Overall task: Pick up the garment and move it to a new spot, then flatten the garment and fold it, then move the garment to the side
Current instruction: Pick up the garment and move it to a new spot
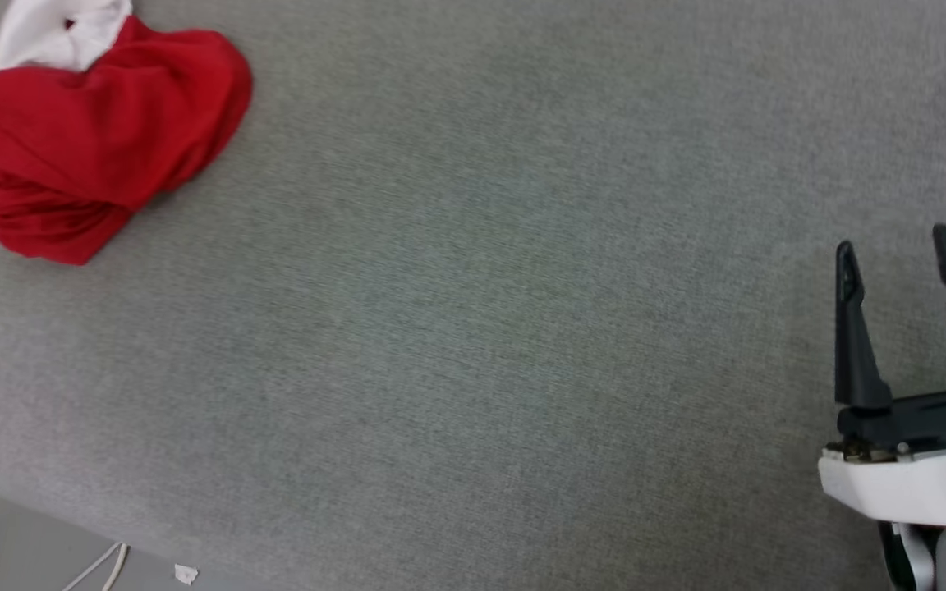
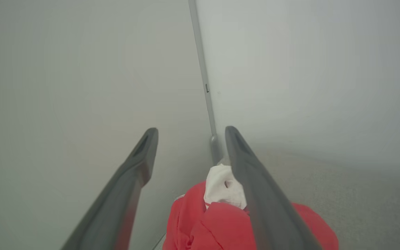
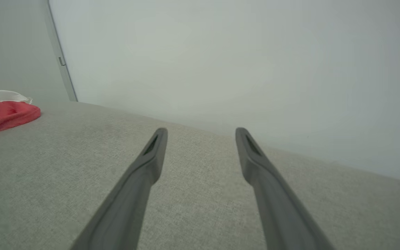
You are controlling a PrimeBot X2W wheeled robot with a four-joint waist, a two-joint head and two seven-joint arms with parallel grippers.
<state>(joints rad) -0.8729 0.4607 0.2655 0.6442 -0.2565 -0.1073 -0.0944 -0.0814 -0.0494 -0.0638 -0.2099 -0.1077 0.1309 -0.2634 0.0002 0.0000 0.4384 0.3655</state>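
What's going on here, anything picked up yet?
Nothing is held yet. The crumpled red jersey T-shirt with a white sleeve lies bunched at the far left corner of the grey fabric-covered surface. The left gripper hangs close to the shirt, jaws open, with cloth showing between its fingers; whether they touch can't be judged. The right gripper sits over bare surface at the right, jaws open and empty.

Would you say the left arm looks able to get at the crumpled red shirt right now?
Probably yes: the left tool is open and poised close by the red shirt, with nothing between them.
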